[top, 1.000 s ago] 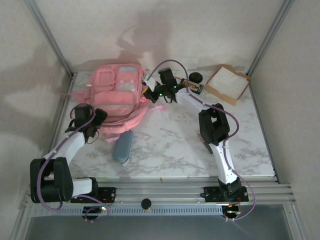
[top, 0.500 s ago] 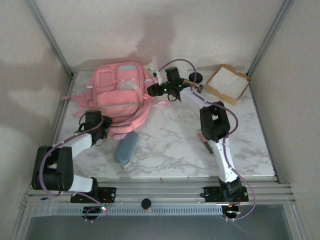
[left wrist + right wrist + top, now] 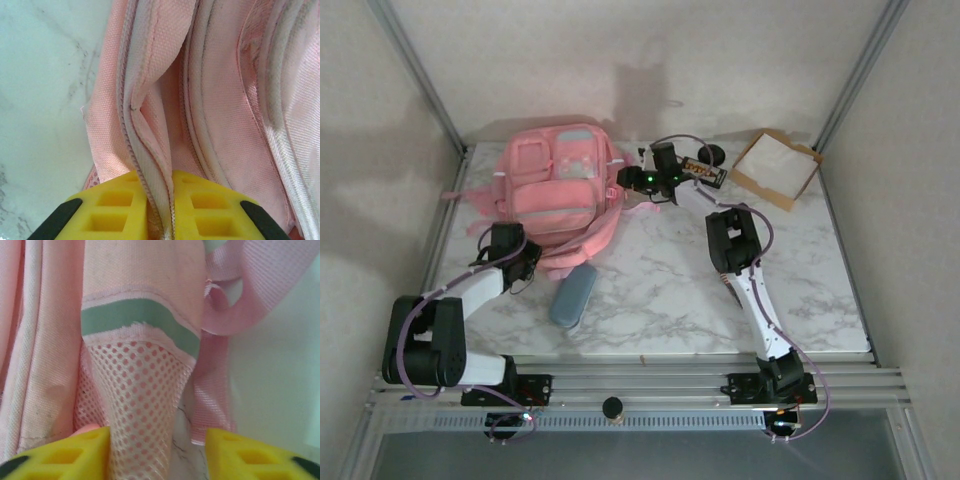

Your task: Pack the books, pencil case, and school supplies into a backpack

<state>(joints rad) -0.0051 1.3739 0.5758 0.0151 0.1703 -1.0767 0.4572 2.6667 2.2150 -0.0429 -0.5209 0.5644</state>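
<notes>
A large pink fabric backpack (image 3: 555,190) with pale blue-grey panels lies flat at the far left corner of the white marble-patterned table (image 3: 660,290), front pockets up. Its straps trail toward the table's middle.

The left gripper (image 3: 158,186) sits at the backpack's near left side. Its yellow fingers (image 3: 117,207) are pressed almost together, clamped on a raised fold of pink fabric with a zipper-like seam that runs up between them.

The right gripper (image 3: 157,442) is at the backpack's right side, toward the far edge. Its jaws stand apart, with the pink mesh side pocket (image 3: 142,405) rising between them. Bare marble shows between the mesh and one finger, so nothing is gripped. A loose pink strap (image 3: 215,375) hangs just beside the mesh.

A grey-blue soft oblong pencil case (image 3: 572,294) lies on the table just beside the backpack's near edge, left of centre.

Near the far edge, right of the backpack, lie a black rectangular item with orange marks (image 3: 706,172) and a black round object (image 3: 712,153). A brown cardboard tray with a white inside (image 3: 775,167) sits at the far right corner.
</notes>
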